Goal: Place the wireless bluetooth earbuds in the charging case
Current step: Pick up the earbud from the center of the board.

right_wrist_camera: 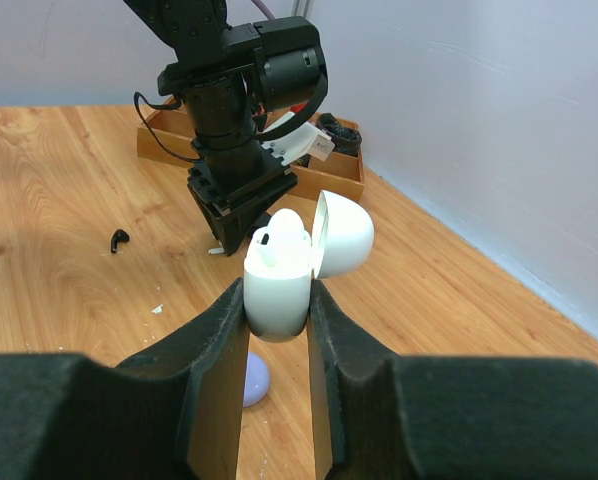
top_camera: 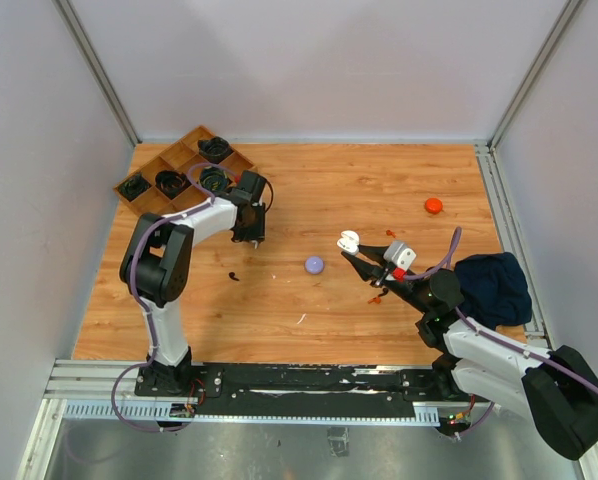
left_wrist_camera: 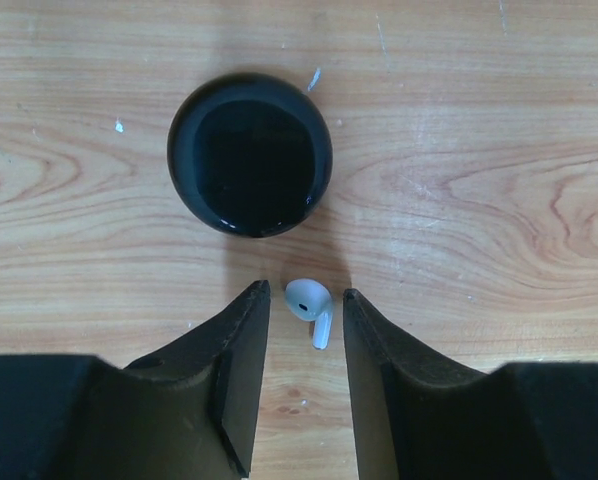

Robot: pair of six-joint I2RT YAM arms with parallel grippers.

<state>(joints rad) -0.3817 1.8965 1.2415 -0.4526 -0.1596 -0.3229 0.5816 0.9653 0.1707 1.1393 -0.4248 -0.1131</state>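
Jaws of the left gripper stand slightly apart around the white earbud on the table. The right gripper squeezes the white case, lid up, ready for it.

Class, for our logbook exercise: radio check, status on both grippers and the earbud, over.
Left gripper open, straddling white earbud on table, not touching. Right gripper shut on white charging case, lid open. Black round case beyond earbud, clear of jaws.

The wooden desk bears a compartmented tray at ten o'clock, an orange round case at two, a dark cloth at four, a purple case near centre, and a black earbud at eight.
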